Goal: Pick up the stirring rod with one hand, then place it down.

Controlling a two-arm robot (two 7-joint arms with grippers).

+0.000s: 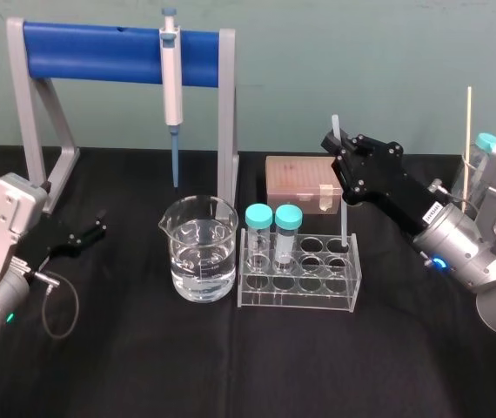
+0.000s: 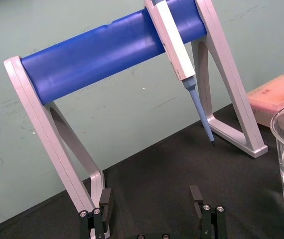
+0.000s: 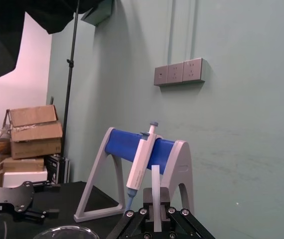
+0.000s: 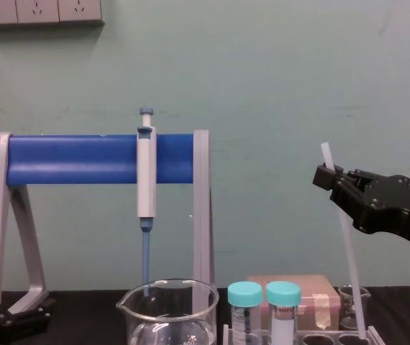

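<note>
left arm [image 1: 0, 235]: silver and boxy, small green light [image 1: 9, 318], thin grey cable [image 1: 63, 305] in a loop
left gripper [image 1: 98, 228]: black, two fingers, little silver screws [image 2: 93, 212]
right arm [image 1: 461, 248]: round, silver, blue light [image 1: 440, 261]
right gripper [image 1: 338, 150]: black, flat, white label [image 1: 431, 214]

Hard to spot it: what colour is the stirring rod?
Translucent white stirring rod; clearest in chest view.

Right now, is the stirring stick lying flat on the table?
No, the stirring rod stands almost upright, pinched near its top by the right hand.
</note>
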